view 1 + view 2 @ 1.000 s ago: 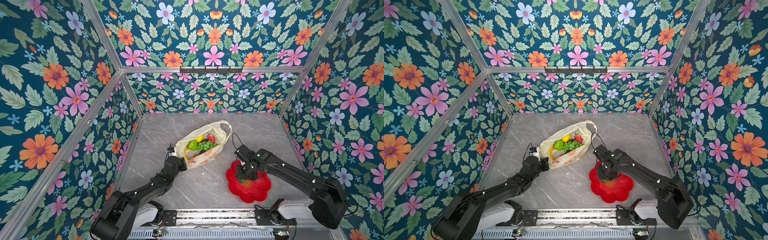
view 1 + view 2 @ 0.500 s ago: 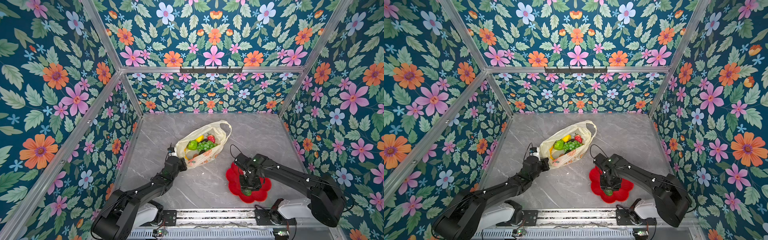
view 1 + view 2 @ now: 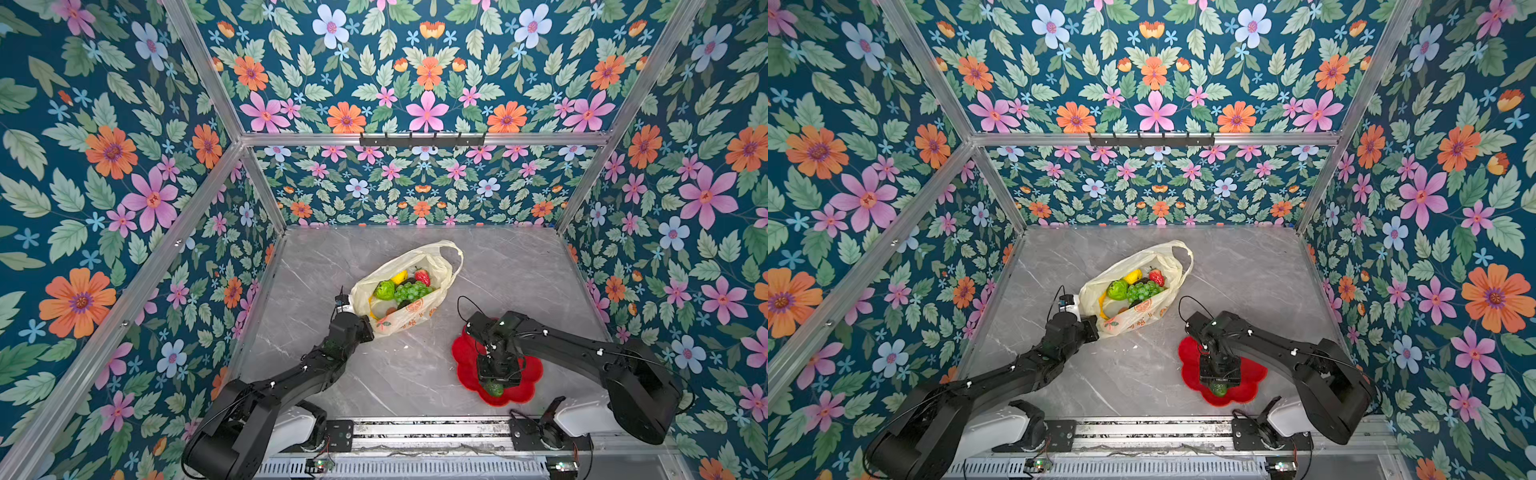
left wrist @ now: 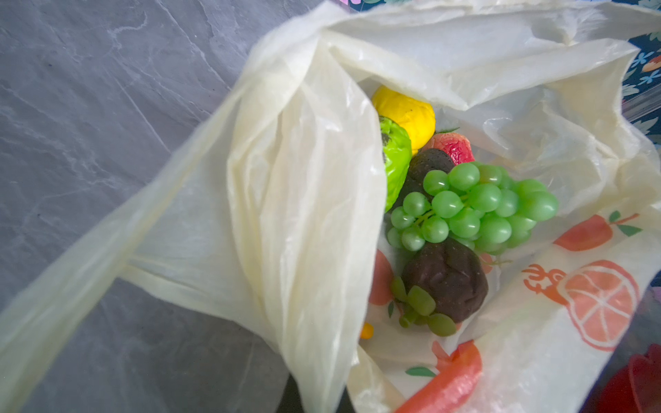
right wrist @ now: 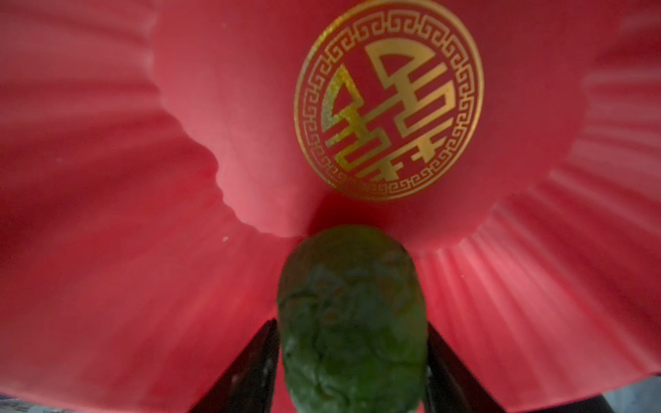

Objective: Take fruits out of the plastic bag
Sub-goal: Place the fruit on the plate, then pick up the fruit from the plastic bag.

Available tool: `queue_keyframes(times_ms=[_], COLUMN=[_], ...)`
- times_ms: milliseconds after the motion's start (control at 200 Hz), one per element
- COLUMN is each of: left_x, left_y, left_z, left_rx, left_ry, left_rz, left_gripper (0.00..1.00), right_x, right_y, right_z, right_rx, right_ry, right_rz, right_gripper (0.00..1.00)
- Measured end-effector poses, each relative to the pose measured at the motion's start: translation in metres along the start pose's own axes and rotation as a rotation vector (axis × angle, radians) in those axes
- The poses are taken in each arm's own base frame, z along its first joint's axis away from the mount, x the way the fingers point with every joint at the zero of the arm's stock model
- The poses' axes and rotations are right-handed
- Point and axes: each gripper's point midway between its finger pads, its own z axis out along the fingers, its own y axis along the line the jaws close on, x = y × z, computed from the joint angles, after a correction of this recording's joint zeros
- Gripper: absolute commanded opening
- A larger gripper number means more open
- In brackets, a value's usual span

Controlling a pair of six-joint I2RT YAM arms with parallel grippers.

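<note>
We are setting the avocado on the plate. The right gripper straddles it; we cannot tell whether its jaws grip. The left gripper, clamped tight, pinches the bag rim. Next: lift clear, then reach for the grapes inside.

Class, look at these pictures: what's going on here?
Two robot arms are unpacking a plastic bag. The left gripper is shut on the bag's near edge, holding its mouth open. The right gripper is low over the red plate with a green avocado between its jaws; whether they grip it is unclear. In the bag lie grapes, a lemon and a strawberry.
</note>
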Motion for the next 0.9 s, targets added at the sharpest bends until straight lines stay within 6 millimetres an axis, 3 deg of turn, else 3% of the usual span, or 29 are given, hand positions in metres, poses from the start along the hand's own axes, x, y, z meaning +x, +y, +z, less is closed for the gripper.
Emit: queue_keyframes(times_ms=[335, 525, 730, 900], left_x=[-0.001, -0.002, -0.004, -0.005], left_y=[0.000, -0.001, -0.001, -0.001], left_z=[0.000, -0.001, -0.002, -0.002], left_rx=[0.001, 0.002, 0.004, 0.001], left_ry=[-0.002, -0.007, -0.014, -0.020], left_rz=[0.000, -0.001, -0.002, 0.005], left_gripper=[0.00, 0.00, 0.00, 0.00], right_x=[-0.002, -0.007, -0.025, -0.055], right_y=[0.000, 0.001, 0.006, 0.034], right_z=[-0.003, -0.018, -0.053, -0.099], right_rx=[0.001, 0.001, 0.019, -0.047], right_ry=[-0.021, -0.064, -0.170, -0.324], right_rz=[-0.003, -0.011, -0.045, -0.099], right_gripper=[0.71, 0.73, 0.74, 0.73])
